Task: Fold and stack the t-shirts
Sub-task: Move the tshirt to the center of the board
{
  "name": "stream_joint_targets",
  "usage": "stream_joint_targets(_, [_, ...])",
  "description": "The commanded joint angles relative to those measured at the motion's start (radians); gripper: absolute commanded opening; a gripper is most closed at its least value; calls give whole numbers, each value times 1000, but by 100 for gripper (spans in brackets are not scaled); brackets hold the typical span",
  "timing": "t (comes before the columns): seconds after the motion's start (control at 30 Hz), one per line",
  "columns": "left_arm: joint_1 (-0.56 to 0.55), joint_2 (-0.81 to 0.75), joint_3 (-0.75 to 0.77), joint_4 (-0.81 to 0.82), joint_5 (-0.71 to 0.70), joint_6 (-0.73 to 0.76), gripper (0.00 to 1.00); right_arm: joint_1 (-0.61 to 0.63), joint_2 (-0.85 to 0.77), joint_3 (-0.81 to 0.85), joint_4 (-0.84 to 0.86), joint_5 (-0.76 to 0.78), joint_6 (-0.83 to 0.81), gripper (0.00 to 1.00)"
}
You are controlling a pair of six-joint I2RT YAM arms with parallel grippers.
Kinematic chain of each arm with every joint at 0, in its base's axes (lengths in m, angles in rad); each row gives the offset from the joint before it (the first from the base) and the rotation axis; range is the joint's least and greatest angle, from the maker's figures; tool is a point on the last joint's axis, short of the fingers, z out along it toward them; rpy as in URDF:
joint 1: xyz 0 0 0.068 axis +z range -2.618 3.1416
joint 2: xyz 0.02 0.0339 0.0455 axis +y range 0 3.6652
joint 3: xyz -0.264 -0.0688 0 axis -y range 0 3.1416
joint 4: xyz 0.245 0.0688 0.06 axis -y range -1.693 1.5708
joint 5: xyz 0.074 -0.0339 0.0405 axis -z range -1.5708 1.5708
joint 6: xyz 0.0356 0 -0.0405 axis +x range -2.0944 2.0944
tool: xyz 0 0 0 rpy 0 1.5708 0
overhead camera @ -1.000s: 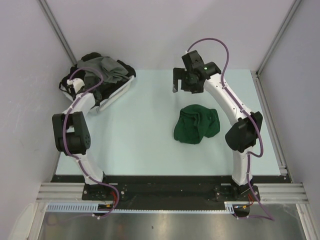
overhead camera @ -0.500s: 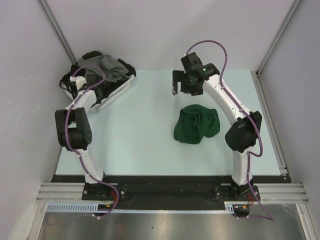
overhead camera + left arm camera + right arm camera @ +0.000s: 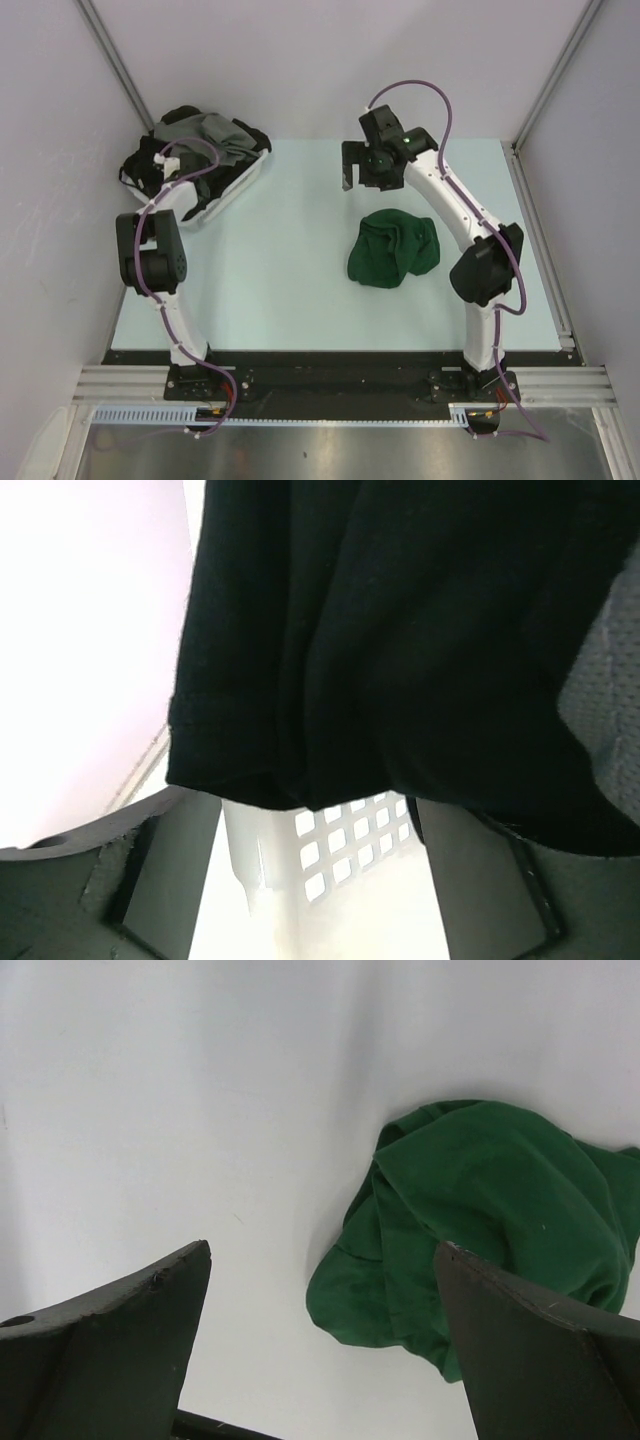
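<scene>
my left arm (image 3: 150, 262) reaches to the far left corner of the table (image 3: 280, 290), over the white basket (image 3: 236, 186) that sits there. my left jaws stand wide apart with nothing pinched between them. in the wrist view the gap between them shows the basket's latticed side, and a black t-shirt (image 3: 400, 630) hangs in soft folds just ahead of the tips, filling the upper part of the view. whether it brushes them i cannot tell. from above, the basket is heaped: a grey t-shirt (image 3: 205, 130) lies on top, and black cloth (image 3: 140, 168) spills over the left rim.

my right arm (image 3: 452, 208) bends over the far middle of the table. my right jaws are spread wide and empty, hovering above bare table. the dark green t-shirt (image 3: 393, 248) lies crumpled in a loose mound on the table, right of centre. it is nearer to my bases than the right jaws and apart from them.
</scene>
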Motion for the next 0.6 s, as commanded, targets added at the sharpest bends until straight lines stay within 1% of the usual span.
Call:
stream_joint_targets(0.0, [-35, -62, 60, -18, 46, 86, 84, 47, 37, 94, 33, -3, -34, 100])
stream_joint_targets(0.07, [-36, -85, 84, -15, 63, 92, 86, 61, 75, 145, 36, -14, -39, 100])
stream_joint_targets(0.17, [-47, -128, 118, -10, 80, 109, 87, 87, 126, 178, 47, -32, -36, 100])
stream_joint_targets(0.27, [-64, -185, 152, -28, 93, 116, 88, 108, 195, 215, 56, -44, -31, 100])
stream_joint_targets(0.33, [-74, -249, 161, -39, 109, 119, 88, 122, 236, 249, 62, -53, -27, 100])
stream_joint_targets(0.37, [-75, -274, 160, -41, 119, 121, 88, 125, 255, 283, 63, -58, -24, 100])
stream_joint_targets(0.4, [-108, -300, 158, -57, 129, 118, 88, 125, 290, 297, 80, -64, -14, 100])
stream_joint_targets(0.47, [-134, -375, 146, -81, 146, 106, 88, 133, 318, 326, 105, -102, 1, 100])
stream_joint_targets(0.57, [-156, -501, 68, -102, 162, 77, 88, 139, 358, 350, 164, -156, 39, 99])
